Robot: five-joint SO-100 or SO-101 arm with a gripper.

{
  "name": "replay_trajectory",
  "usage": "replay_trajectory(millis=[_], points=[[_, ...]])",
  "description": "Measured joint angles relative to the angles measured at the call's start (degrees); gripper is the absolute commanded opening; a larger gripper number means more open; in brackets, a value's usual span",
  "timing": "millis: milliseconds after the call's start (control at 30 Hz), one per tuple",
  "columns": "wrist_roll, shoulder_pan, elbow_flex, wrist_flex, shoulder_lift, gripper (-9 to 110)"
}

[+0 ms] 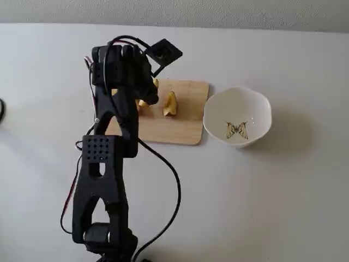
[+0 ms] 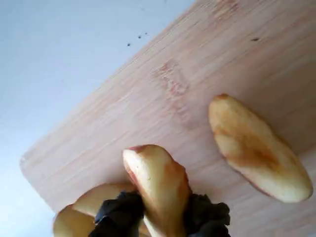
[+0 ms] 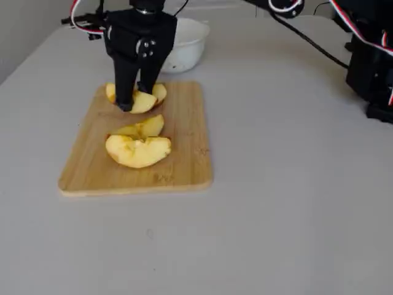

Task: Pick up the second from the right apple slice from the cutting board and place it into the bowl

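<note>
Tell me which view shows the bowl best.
A fixed view from above shows the bowl best: whole scalloped rim, empty inside, butterfly drawing on the bottom, standing just right of the cutting board. The other fixed view shows only part of it behind the arm. The wrist view does not show it.

A plain white table (image 1: 283, 207) fills the fixed view. On it, upper centre, lies a wooden cutting board (image 1: 180, 131), a white bowl (image 1: 256, 103) just right of it.
</note>
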State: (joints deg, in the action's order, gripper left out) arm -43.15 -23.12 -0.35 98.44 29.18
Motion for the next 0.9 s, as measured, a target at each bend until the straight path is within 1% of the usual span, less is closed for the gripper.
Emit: replay_trajectory(millis=[100, 400, 600, 700, 900], points=[[3.6, 0.4, 0.0, 0.1, 3.8, 0], [12.1, 9.2, -0.6, 1.1, 13.3, 0], [17.6, 23.9, -1.1, 2.5, 15.9, 0], [19.5, 29.4, -1.1, 2.5, 15.9, 0], [20.4, 35.8, -1.1, 2.0, 14.1, 0]])
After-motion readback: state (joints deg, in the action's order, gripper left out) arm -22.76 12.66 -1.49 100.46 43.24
